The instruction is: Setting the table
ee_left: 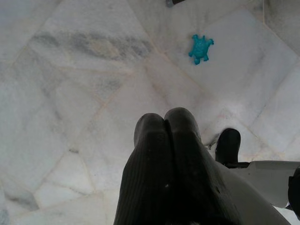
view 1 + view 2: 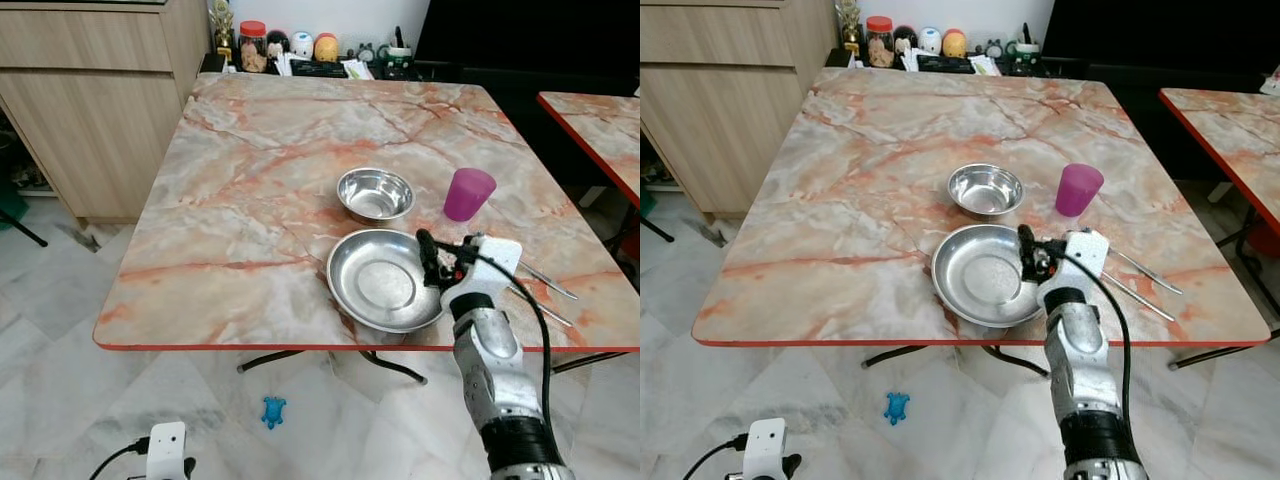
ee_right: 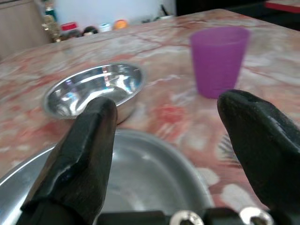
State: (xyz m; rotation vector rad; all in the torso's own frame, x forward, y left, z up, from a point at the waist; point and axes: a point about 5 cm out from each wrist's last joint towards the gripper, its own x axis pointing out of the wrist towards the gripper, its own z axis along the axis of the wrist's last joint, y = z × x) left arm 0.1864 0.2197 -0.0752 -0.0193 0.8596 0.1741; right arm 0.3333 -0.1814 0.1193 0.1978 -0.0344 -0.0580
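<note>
A wide steel plate [image 2: 383, 280] lies near the table's front edge, and a small steel bowl [image 2: 375, 193] stands just behind it. Right of the bowl stands a purple cup [image 2: 468, 193]. Two thin metal utensils [image 2: 545, 281] lie to the right of the plate. My right gripper [image 2: 437, 257] hovers open over the plate's right rim, with the bowl [image 3: 93, 89] and cup [image 3: 219, 59] beyond its fingers [image 3: 89, 140]. Well above the floor hangs my left gripper [image 1: 164, 123], fingers shut and holding nothing.
The marble table [image 2: 260, 200] has a red edge; its front edge is close to me. Jars and small items [image 2: 300, 48] line the far end. A wooden cabinet [image 2: 90, 100] stands left, a second table [image 2: 600, 130] right. A blue turtle toy [image 2: 273, 411] lies on the tiled floor.
</note>
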